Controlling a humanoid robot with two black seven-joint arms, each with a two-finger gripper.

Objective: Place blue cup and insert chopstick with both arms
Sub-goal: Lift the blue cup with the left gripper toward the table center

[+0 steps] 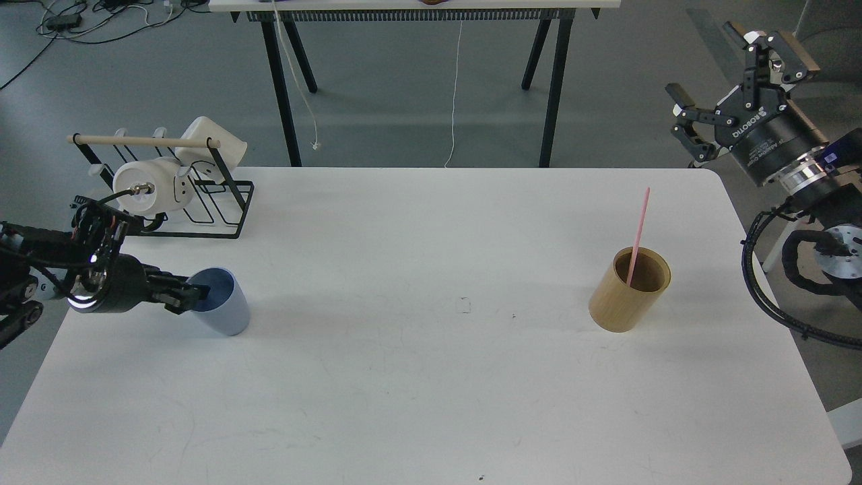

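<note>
The blue cup (221,308) stands upright on the white table (431,377) at the left. My left gripper (194,294) comes steeply down from the left, with its fingertips at the cup's near rim and one tip over the opening. It is dark and seen side-on, so I cannot tell whether it grips the rim. A single pink chopstick (638,232) leans in a round wooden holder (627,296) at the right. My right gripper (704,62) is open and empty, held high beyond the table's right far corner.
A black wire rack (215,202) with a wooden bar holds white mugs (151,185) at the back left, just behind my left arm. A second table's black legs (283,87) stand on the grey floor behind.
</note>
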